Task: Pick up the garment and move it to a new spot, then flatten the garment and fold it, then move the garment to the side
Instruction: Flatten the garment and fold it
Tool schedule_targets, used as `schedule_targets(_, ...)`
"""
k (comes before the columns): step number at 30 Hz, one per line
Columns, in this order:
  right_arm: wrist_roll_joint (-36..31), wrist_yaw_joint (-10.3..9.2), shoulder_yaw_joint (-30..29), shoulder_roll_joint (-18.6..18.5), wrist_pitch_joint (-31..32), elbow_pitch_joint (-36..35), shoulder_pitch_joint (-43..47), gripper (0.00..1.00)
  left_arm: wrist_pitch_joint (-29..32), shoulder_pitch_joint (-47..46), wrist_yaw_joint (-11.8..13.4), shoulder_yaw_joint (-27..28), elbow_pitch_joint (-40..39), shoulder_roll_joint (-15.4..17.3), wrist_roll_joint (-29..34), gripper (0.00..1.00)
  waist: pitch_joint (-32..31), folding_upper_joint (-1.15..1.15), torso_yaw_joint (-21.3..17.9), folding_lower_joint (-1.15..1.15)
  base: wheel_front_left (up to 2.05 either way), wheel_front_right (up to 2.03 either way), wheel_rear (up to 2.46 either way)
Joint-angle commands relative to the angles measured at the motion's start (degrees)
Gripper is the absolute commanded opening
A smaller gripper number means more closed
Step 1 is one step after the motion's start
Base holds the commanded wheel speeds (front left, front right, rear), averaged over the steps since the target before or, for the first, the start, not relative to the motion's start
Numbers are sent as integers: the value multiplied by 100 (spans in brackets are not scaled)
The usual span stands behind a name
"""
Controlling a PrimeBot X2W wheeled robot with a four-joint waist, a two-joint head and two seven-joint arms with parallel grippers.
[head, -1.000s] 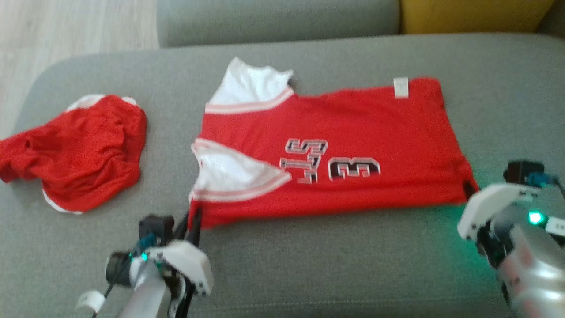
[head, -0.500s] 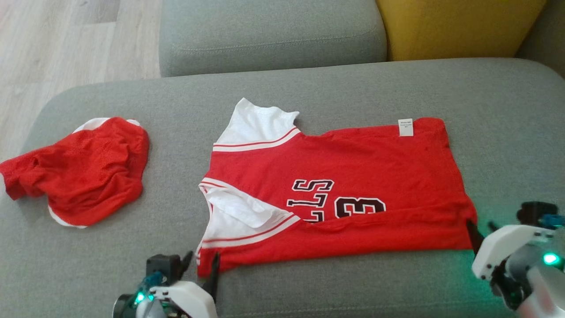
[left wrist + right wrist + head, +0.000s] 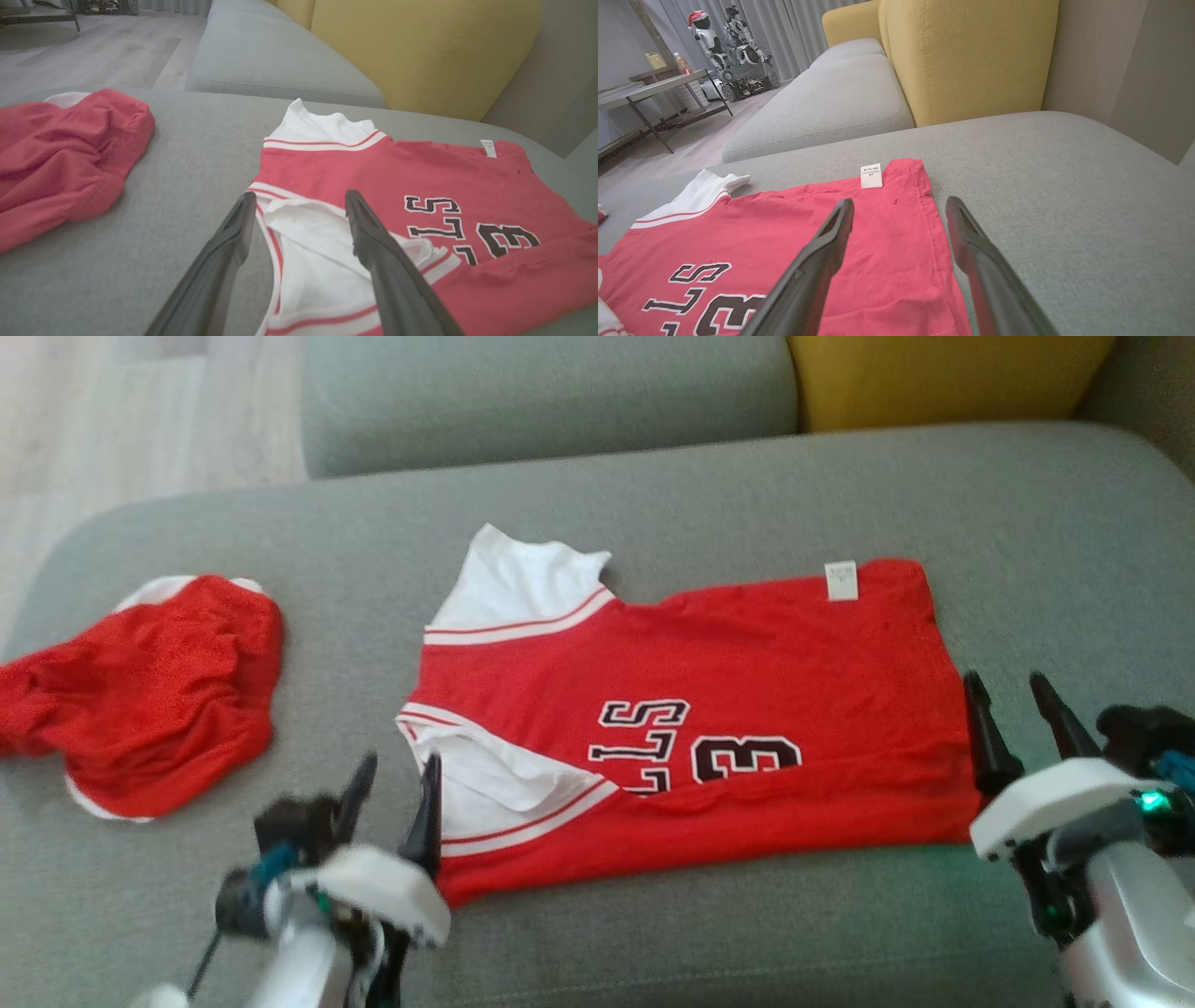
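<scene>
while the red jersey (image 3: 709,709) lies spread flat on the grey seat cushion (image 3: 653,915), both grippers sit at its two ends with nothing between their fingers. the jersey is turned sideways to the robot: its white sleeves point to the robot's left and its hem to the right. its near long edge is folded over, so the black-and-white lettering (image 3: 695,751) is partly covered. a small white tag (image 3: 841,581) sits at the far corner of the hem.

the left gripper (image 3: 400,775) stands just beside the jersey's sleeve end, its fingers spread apart. in the left wrist view it straddles the outer edge of the near white sleeve (image 3: 317,261), with one finger over bare cushion and the other over the sleeve. whether either tip touches the cloth cannot be told.

the right gripper (image 3: 1005,695) stands at the jersey's hem end, likewise spread wide and empty. in the right wrist view its left finger lies over the red cloth and its right finger over the cushion just past the hem.

a crumpled red garment (image 3: 159,691) lies well apart from the jersey, beyond its sleeve end, on the same cushion. beyond the jersey's far edge, toward the hem side, rises a yellow back cushion (image 3: 943,378). a second grey seat cushion (image 3: 551,392) lies beyond the far edge on the sleeve side.
</scene>
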Motion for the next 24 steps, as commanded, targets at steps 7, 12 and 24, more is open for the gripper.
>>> schedule_targets(7,-308,-5,377,248,20,-651,-721,100,681,-1740,-396,76,146,545,111,100,838,0,-498,0,0,0,0)
schedule_targets(12,-431,-5,707,426,62,-787,-1199,100,1497,-2918,-629,58,620,1066,16,100,1334,0,-868,0,0,0,0)
schedule_targets(24,-501,-5,1257,757,-73,-664,-1938,100,3154,-4731,-741,-924,1426,2124,-929,100,1933,0,-1503,0,0,0,0)
